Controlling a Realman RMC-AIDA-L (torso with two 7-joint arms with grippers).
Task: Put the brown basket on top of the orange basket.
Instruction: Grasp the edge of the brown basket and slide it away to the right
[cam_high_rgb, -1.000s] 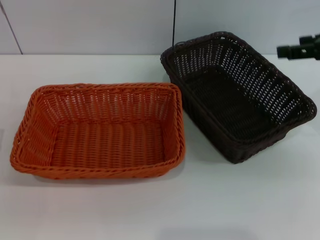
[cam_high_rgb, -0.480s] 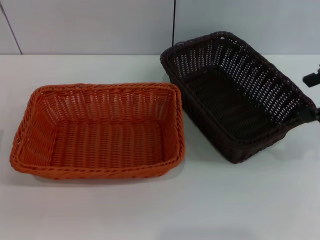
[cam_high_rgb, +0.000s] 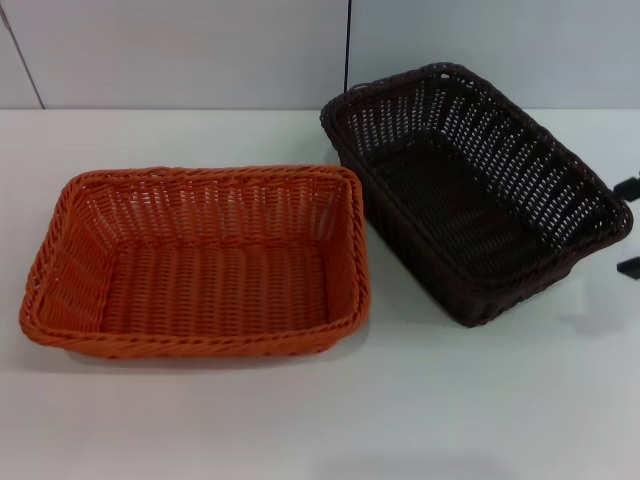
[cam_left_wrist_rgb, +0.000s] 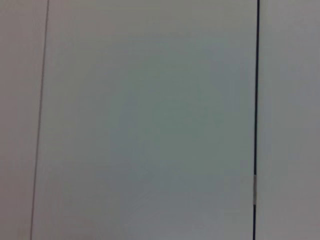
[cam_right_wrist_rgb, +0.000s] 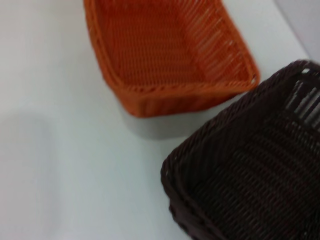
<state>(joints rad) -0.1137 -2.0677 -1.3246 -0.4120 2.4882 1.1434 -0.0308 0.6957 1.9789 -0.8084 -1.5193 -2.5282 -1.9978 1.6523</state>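
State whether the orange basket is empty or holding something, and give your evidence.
Empty. The head view shows the orange basket's bare woven floor; the brown basket sits beside it.

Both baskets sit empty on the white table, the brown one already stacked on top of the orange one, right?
Not stacked. The head view shows the brown basket sitting on the white table beside the orange basket, to its right and farther back. Both are empty, as you said.
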